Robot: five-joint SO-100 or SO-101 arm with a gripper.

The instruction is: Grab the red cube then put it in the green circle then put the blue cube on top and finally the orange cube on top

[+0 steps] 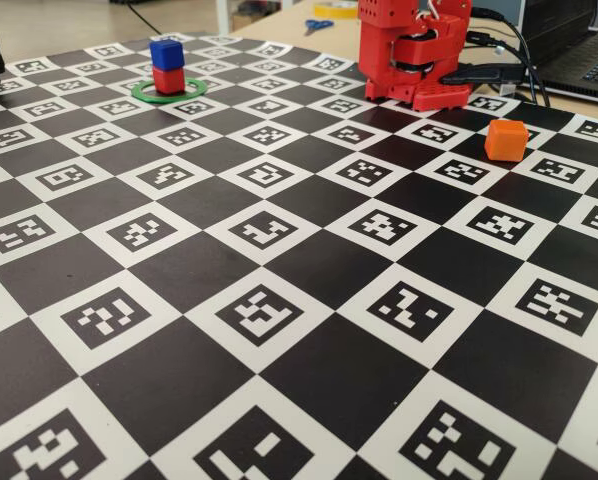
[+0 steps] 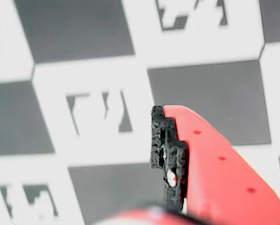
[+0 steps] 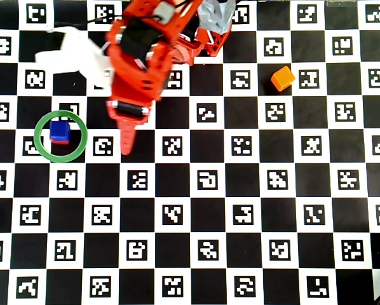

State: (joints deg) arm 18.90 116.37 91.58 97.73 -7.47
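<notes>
The blue cube (image 1: 165, 52) sits on top of the red cube (image 1: 168, 79) inside the green circle (image 1: 145, 95) at the far left of the board. From above, the blue cube (image 3: 60, 130) covers all but a sliver of the red cube (image 3: 60, 141), and both sit within the green circle (image 3: 42, 149). The orange cube (image 1: 505, 140) stands alone at the right, and the overhead view (image 3: 283, 79) shows it too. My red gripper (image 3: 126, 147) hangs to the right of the ring, shut and empty. It also shows in the wrist view (image 2: 158, 113) but not in the fixed view (image 1: 434, 97).
The checkerboard mat (image 1: 279, 300) with printed markers covers the table. Black cables and a laptop (image 1: 579, 50) lie at the back right. Scissors (image 1: 317, 25) and a tape roll lie beyond the mat's far edge.
</notes>
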